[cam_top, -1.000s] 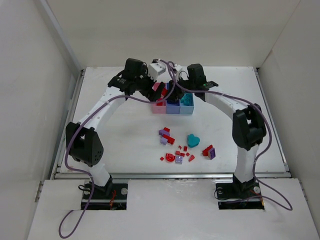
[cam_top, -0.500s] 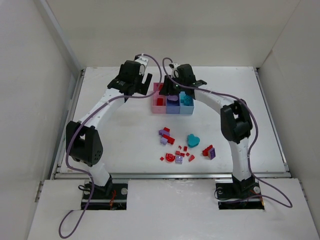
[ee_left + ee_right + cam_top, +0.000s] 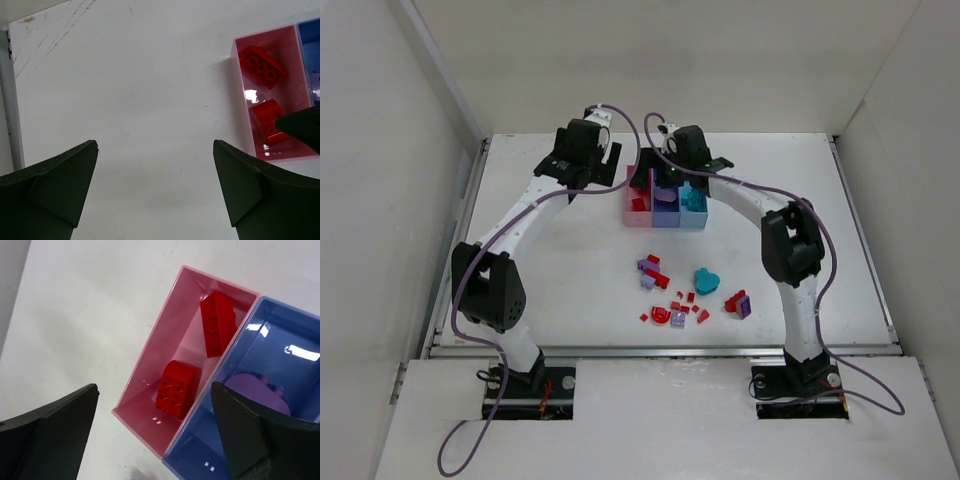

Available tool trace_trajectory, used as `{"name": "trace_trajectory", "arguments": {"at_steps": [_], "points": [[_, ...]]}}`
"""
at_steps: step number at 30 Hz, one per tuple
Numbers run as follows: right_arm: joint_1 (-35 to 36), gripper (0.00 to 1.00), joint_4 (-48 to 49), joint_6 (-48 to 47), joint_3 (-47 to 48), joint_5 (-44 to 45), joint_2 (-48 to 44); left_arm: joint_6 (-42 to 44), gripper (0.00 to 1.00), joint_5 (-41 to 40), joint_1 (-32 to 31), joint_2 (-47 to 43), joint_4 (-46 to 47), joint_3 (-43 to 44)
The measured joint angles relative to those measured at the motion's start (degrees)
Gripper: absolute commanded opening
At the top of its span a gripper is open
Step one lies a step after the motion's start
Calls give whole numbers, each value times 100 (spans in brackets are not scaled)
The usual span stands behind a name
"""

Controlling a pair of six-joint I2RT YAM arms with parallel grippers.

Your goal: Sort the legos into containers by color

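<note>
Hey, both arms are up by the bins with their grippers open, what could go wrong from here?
The left gripper and right gripper hang open close together by the pink bin. Pulling away, they might clip each other, or snag its rim and shove it. The loose legos lie packed, red against lilac, so a wide pinch may lift two colours.

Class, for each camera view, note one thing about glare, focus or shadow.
Left wrist: a white glare spot on the floor of the pink bin. Right wrist: bright glints on the blue bin; the dark fingers look slightly soft. Top view: even light, faint shadows on the table, loose pieces too small for detail.
</note>
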Motion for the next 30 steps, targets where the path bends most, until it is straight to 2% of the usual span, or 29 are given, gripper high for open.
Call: {"name": "trace_trajectory", "arguments": {"at_steps": [4,11,14,18,20,23,30], "points": [[20,100,-35,-680,-448,291,-544,9,99,431,2,0,-267,310],[90,100,-348,-1672,-1908,1287,-2968,514,99,1974,2,-264,-586,688],[107,100,-710,-1794,-2457,1799,-3663,640,99,2249,0,-304,-739,1045],[256,100,-1410,-1580,-3161,2437,-3788,570,97,2109,2,-426,-605,1200],[328,100,-1681,-1384,-3574,2520,-3722,527,90,2184,0,-468,-553,1141],[459,99,-1980,-1193,-4087,2564,-3620,466,89,2378,-20,-509,-428,824],[767,87,-2041,-1082,-4216,2398,-3298,297,89,2345,-350,-542,-356,13]]}}
